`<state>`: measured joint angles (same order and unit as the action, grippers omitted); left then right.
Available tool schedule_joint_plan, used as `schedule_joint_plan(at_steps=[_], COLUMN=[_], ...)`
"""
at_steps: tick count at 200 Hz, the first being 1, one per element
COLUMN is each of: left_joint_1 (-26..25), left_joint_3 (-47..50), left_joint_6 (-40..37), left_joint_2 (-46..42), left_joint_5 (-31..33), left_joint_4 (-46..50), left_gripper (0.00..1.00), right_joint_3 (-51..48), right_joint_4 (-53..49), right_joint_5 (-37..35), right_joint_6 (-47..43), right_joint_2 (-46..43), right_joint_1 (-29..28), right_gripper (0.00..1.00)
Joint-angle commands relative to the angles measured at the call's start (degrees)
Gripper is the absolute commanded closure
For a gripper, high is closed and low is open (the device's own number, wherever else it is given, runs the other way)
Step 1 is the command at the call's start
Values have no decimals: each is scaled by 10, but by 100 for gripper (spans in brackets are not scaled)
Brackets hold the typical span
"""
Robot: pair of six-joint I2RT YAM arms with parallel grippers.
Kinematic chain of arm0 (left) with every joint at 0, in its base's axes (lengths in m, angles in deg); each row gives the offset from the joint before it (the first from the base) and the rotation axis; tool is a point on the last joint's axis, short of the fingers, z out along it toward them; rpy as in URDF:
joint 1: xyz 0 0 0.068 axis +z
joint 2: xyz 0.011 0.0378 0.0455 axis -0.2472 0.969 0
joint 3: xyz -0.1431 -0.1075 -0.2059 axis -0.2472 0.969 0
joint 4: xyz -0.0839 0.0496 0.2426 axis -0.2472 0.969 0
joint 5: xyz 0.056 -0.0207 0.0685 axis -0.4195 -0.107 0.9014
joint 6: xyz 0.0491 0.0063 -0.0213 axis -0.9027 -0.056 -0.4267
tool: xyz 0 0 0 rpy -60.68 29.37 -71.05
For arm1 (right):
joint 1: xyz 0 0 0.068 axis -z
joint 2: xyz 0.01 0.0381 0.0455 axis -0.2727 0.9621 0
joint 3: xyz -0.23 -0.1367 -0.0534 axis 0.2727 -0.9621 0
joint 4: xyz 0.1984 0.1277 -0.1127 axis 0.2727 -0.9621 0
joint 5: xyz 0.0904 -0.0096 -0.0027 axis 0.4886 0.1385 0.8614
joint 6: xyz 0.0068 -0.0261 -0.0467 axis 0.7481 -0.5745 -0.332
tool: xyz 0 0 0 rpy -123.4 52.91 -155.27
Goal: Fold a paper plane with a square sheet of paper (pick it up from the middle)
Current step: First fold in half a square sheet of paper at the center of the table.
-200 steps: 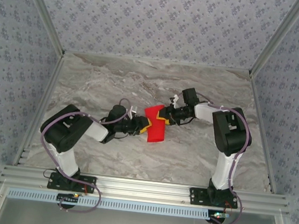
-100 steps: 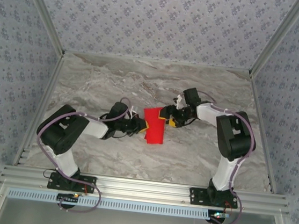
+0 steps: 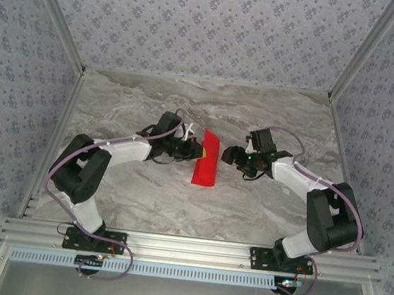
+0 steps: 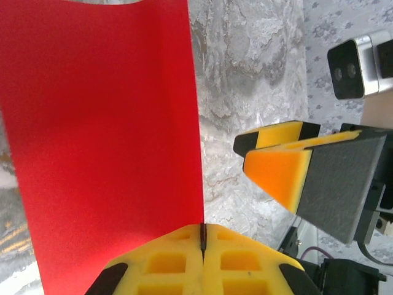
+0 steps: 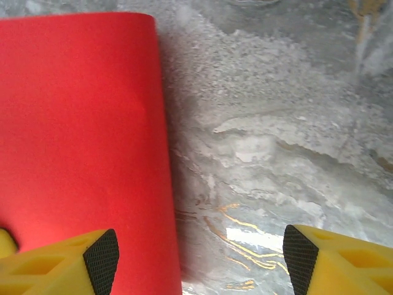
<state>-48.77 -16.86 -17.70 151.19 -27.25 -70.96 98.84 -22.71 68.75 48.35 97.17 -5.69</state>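
Pinching the square sheet of paper [image 4: 104, 135] by one edge, the left hand [image 4: 202, 236] shows its yellow fingers pressed together in its own wrist view. From above, the sheet reads as a narrow raised strip over the middle of the tabletop [image 3: 261, 205]. The right hand [image 5: 201, 255], fingers spread apart, sits just beside the sheet.

paper [image 3: 206, 160]: bright red
surface [image 3: 261, 212]: grey marble veining
left claw [image 4: 202, 232]: yellow, black tips
right claw [image 5: 201, 252]: yellow, black tips
walls [image 3: 210, 28]: grey floral
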Motion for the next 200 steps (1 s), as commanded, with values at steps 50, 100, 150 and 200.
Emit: schedule_joint_plan(at_steps=[50, 100, 150, 200], left_joint_1=[0, -3, -4, -5], left_joint_3=[-95, -88, -107, -111], left_joint_6=[-63, -62, -88, -91], left_joint_2=[83, 86, 94, 103], left_joint_5=[55, 97, 96, 96], left_joint_4=[172, 189, 196, 196], left_gripper=[100, 100, 100, 100], right_joint_3=[31, 74, 96, 93], right_joint_4=[37, 22, 18, 12], right_joint_5=[13, 19, 12, 5], right_joint_6=[34, 26, 29, 30], right_joint_2=[56, 117, 149, 160], right_joint_1=[-29, -54, -63, -67], right_gripper=[28, 40, 52, 55])
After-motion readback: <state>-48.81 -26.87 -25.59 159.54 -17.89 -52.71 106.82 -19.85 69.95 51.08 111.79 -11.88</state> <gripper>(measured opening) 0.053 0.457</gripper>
